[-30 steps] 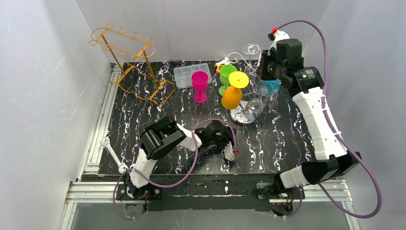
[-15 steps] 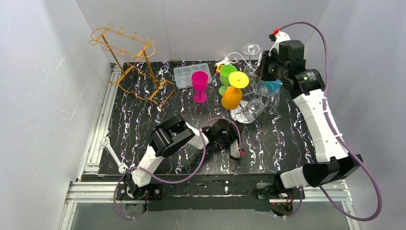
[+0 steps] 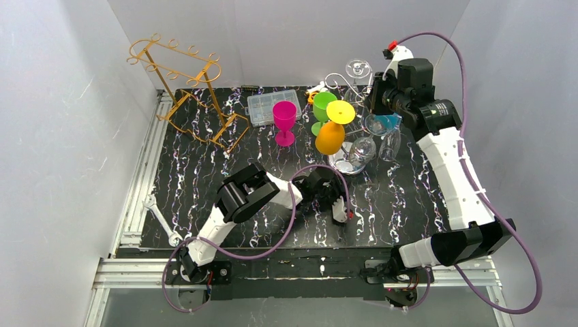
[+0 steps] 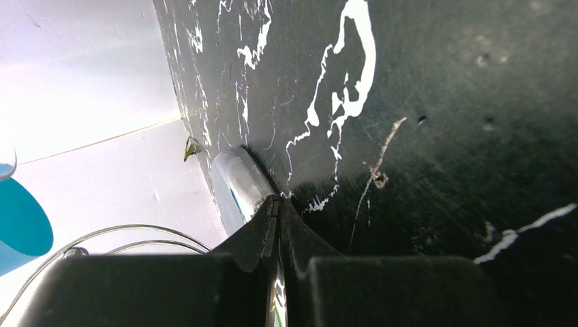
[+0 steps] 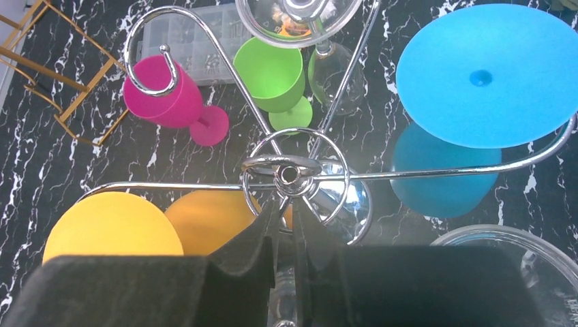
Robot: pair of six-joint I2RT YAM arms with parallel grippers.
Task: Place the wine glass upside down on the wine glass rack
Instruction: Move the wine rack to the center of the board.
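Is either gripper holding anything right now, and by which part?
The left gripper is shut, holding nothing. The right gripper looks closed on the top of the chrome glass rack's central rod.

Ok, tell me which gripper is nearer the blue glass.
Right. The right gripper hovers just above the blue glass; the left gripper is low over the table, far off.

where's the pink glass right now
Top view: the pink glass stands upright at centre back, in front of the clear box, left of the green glass.
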